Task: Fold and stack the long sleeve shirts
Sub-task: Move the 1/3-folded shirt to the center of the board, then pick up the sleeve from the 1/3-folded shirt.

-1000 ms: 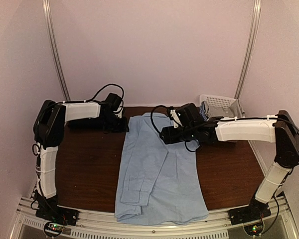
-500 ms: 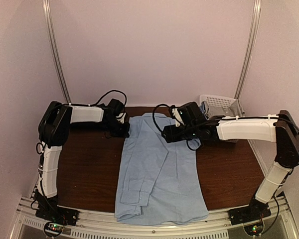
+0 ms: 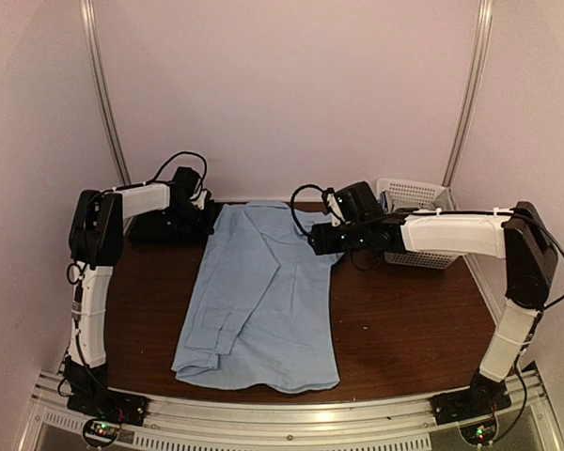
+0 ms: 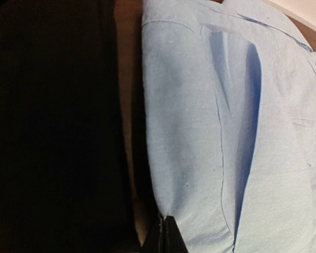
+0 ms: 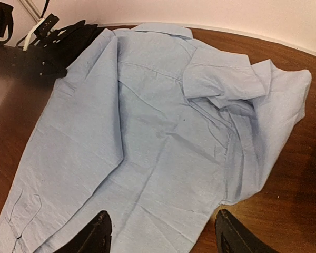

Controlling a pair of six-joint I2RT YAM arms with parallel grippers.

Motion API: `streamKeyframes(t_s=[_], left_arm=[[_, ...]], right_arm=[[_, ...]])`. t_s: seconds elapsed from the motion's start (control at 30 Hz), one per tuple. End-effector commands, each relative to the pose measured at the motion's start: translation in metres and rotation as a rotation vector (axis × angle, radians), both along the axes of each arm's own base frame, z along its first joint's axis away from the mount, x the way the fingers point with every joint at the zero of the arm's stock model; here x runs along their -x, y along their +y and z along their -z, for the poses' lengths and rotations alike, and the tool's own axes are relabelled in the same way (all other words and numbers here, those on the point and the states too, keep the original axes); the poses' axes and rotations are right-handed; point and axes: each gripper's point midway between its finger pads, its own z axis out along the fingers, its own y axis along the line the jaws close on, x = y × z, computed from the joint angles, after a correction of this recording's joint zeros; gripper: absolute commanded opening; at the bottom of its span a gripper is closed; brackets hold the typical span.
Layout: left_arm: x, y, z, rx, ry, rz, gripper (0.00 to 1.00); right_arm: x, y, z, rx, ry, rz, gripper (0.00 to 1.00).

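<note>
Across the dark brown bench (image 3: 414,319) the light blue shirt (image 3: 263,291) is laid out nearly flat. Its collar is turned to the far edge and its hem lies close to the near edge, so that the whole garment is slanted slightly to the left. One long sleeve is folded down over the left half of the body, and its cuff is seen near the hem. In the right wrist view, cloth at the other shoulder is bunched into a short doubled flap.

Just beside the blue shirt's far left edge a black shirt (image 4: 52,132) is piled on the bench, with a narrow strip of wood left bare between the two. Its folds cannot be made out in the dark mass.

At the far right corner a white lattice basket (image 3: 409,191) is set, partly hidden behind the right arm.

The left hand (image 4: 165,234) is lowered at the far left shoulder of the blue shirt. Its fingers are pressed together, and the edge of the blue cloth is pinched between them.

The right hand (image 5: 163,237) is held above the right shoulder of the same shirt, with its fingers (image 5: 99,232) spread wide and nothing gripped.
</note>
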Motion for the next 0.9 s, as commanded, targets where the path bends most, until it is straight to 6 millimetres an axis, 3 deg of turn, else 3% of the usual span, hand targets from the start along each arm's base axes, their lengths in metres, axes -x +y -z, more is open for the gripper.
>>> streamKeyframes(t_s=[0.0, 0.07, 0.2, 0.23, 0.27, 0.33, 0.53, 0.73, 0.87], left_arm=[[-0.011, 0.0, -0.007, -0.038, -0.008, 0.051, 0.11], [-0.016, 0.003, -0.021, -0.047, -0.037, 0.031, 0.28], [-0.02, 0.01, -0.06, -0.066, -0.108, -0.007, 0.43], [-0.019, 0.011, -0.07, -0.071, -0.125, -0.015, 0.45], [-0.011, 0.008, -0.094, -0.065, -0.156, -0.013, 0.46], [0.005, -0.003, -0.099, -0.047, -0.146, 0.007, 0.47], [0.057, -0.039, -0.094, 0.01, -0.107, 0.085, 0.47], [0.097, -0.064, -0.088, 0.049, -0.084, 0.147, 0.47], [0.116, -0.079, -0.081, 0.064, -0.059, 0.181, 0.46]], right_arm=[[-0.034, -0.015, -0.008, 0.026, -0.038, 0.074, 0.68], [-0.05, -0.023, -0.006, 0.041, -0.039, 0.104, 0.68], [-0.085, -0.025, -0.013, 0.085, -0.075, 0.142, 0.69], [-0.091, -0.026, -0.006, 0.114, -0.074, 0.145, 0.7], [-0.111, -0.021, -0.007, 0.153, -0.094, 0.15, 0.72], [-0.126, -0.017, -0.002, 0.192, -0.104, 0.156, 0.75], [-0.162, -0.008, 0.018, 0.28, -0.119, 0.157, 0.82], [-0.184, -0.025, 0.034, 0.311, -0.115, 0.194, 0.9], [-0.188, -0.032, 0.046, 0.334, -0.105, 0.195, 0.92]])
